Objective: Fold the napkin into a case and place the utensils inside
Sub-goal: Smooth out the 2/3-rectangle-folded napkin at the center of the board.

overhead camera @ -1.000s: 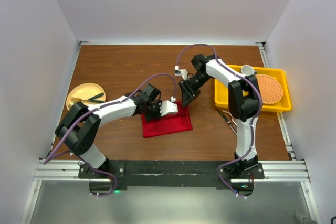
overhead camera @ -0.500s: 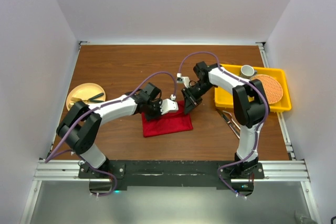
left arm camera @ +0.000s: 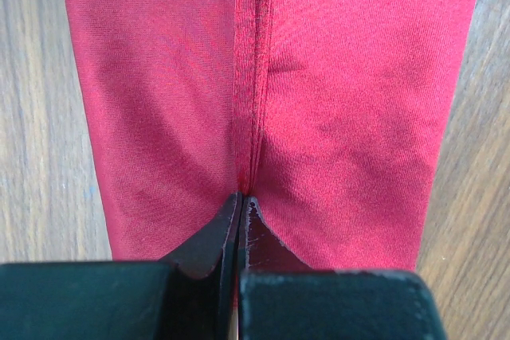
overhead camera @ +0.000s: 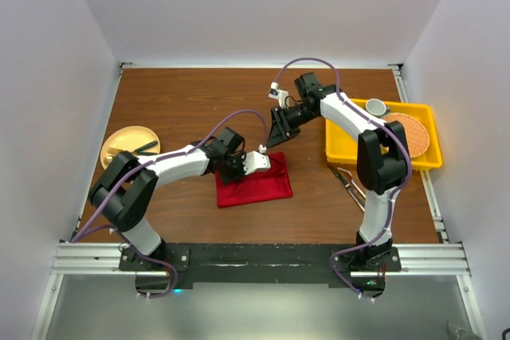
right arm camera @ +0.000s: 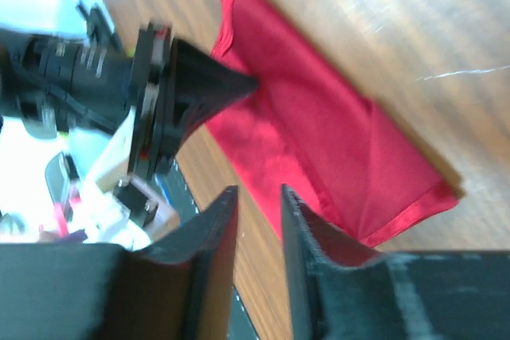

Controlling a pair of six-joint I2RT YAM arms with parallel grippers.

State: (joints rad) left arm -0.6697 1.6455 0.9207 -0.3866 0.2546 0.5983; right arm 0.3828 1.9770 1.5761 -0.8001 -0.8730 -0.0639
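The left tool (left arm camera: 241,197) is clamped shut on a stitched hem of the napkin (overhead camera: 253,187), apparently pinning the fold so the soft cloth cannot spring open; the napkin lies flat on the wooden desk (overhead camera: 183,109) between the arms, a deep-red rectangle with a faint sheen and a ridged seam down its middle; the right tool (right arm camera: 258,197) hovers above its far side, jaws slightly apart and empty, probably free for another fold; the slim silver utensils (overhead camera: 348,185) lie on the desk beside the yellow tray (overhead camera: 338,147), not yet inside.

Lab test booth: white walls (overhead camera: 48,77) enclose wooden table (overhead camera: 183,101).
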